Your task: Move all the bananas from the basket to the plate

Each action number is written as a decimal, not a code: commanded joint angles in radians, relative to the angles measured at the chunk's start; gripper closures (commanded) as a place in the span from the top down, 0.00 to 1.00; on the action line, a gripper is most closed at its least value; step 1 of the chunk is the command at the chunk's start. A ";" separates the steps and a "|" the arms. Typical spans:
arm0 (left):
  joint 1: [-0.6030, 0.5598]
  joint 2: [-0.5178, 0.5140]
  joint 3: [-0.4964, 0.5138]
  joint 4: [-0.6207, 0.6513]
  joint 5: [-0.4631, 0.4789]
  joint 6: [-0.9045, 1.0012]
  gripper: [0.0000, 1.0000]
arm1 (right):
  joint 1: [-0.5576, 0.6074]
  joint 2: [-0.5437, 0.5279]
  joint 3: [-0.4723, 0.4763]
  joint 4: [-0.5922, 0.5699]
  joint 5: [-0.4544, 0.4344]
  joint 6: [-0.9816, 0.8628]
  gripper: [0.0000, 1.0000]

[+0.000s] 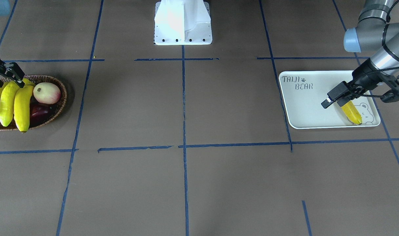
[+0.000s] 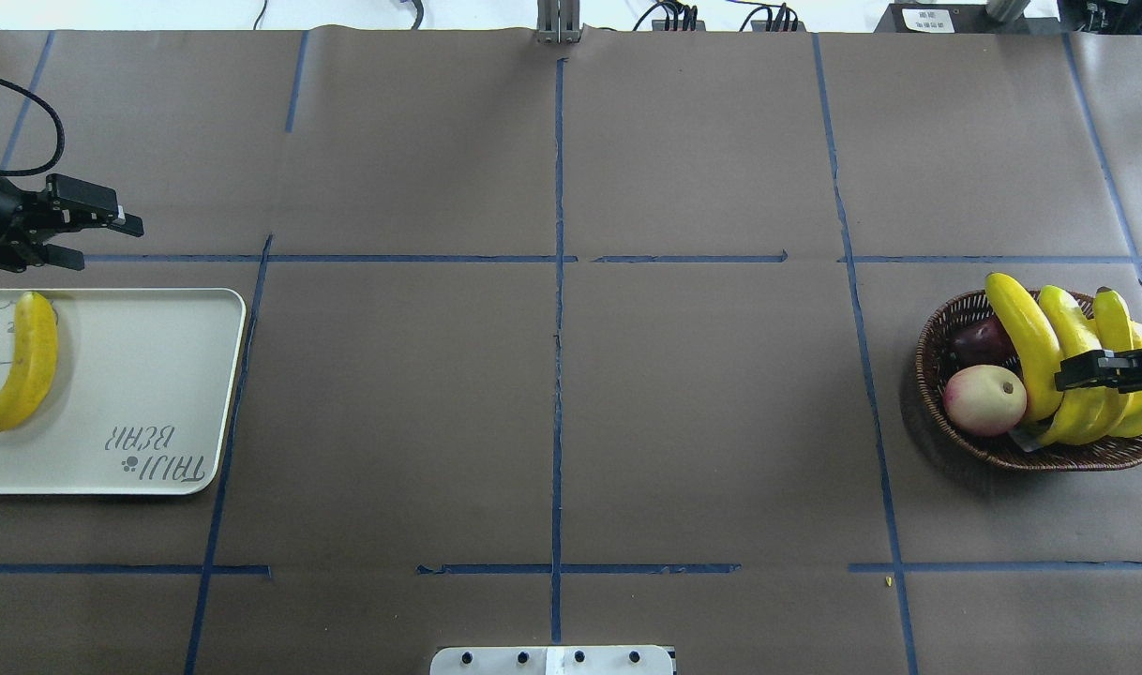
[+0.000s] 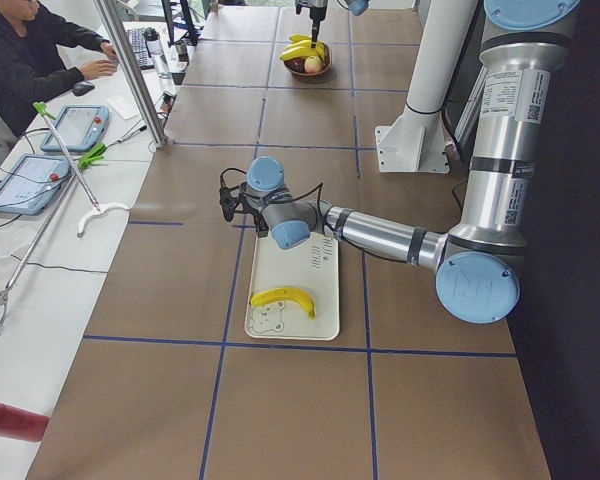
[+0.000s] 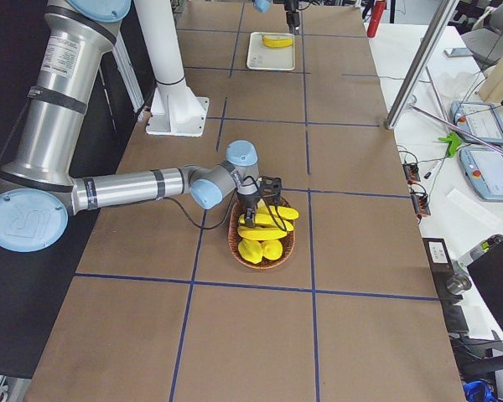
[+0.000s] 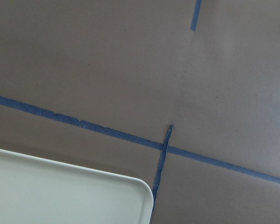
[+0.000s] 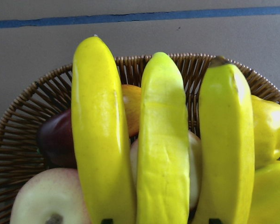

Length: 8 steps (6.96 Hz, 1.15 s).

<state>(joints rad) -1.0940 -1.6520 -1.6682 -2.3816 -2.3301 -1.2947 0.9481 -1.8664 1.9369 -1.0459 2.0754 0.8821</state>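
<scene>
Four counted. One banana [image 2: 22,366] lies on the plate [image 2: 140,375], bear-print end, at the table's [image 2: 552,422] left end. Three bananas [image 2: 1026,347] lie across the basket [image 2: 927,366] at the right end, with a peach [image 2: 984,398], a dark red fruit [image 2: 979,342] and a half-hidden yellow-green fruit [image 6: 270,126]. The left gripper [image 2: 110,244] hangs wide and empty by the plate's far edge. The right gripper [image 1: 9,83], fingers spread, straddles the middle banana [image 6: 163,140]. A broad stretch of table separates plate from basket.
</scene>
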 commanded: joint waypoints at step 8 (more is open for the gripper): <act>0.000 -0.006 0.005 0.001 -0.002 0.000 0.99 | 0.093 0.006 0.135 0.007 0.006 -0.009 0.01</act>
<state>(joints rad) -1.0937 -1.6572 -1.6633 -2.3809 -2.3311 -1.2947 1.0154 -1.8561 2.0158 -1.0385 2.0804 0.8774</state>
